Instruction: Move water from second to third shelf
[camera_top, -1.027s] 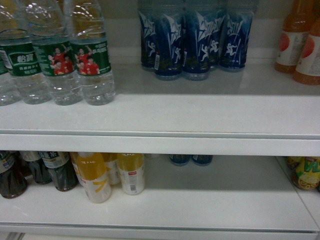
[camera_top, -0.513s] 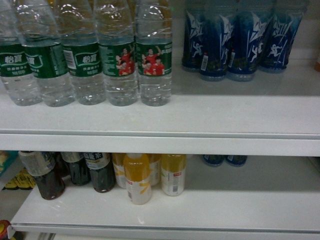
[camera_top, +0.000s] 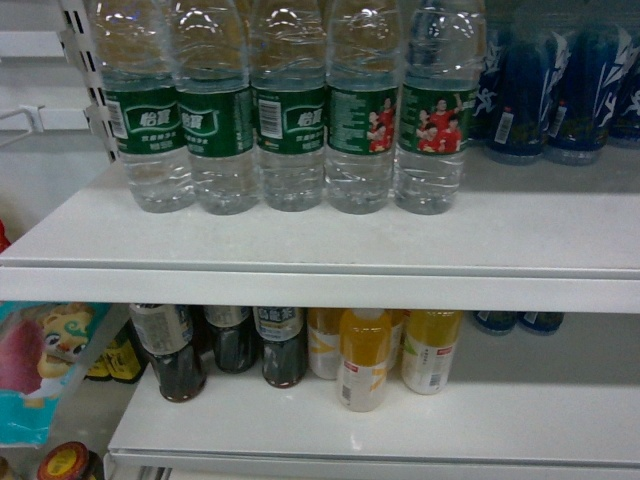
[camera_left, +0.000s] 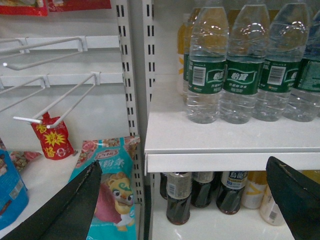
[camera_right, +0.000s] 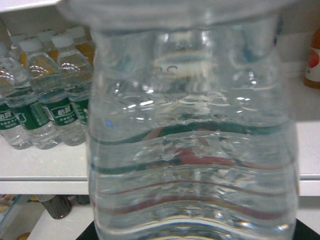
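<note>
A: Head view has panned left since a second ago — the water row sat at the frame's left edge then, now it runs across the middle, and the upright rail (camera_top: 88, 70) and a snack bag (camera_top: 45, 370) have come into view. Blue bottles (camera_top: 560, 90) pushed out to the right.

B: Where's the task bottle?

A: The right wrist view is filled by a clear ribbed water bottle (camera_right: 192, 150) — pressed right up to the lens, so the robot's right hand most likely grasps it, though only the fingertips show; can't tell for certain.

B: Left hand?

A: Left hand (camera_left: 185, 200) is spread wide, nothing in it, facing the upper shelf (camera_left: 230, 145). Reads as the base repositioning before placement.
</note>
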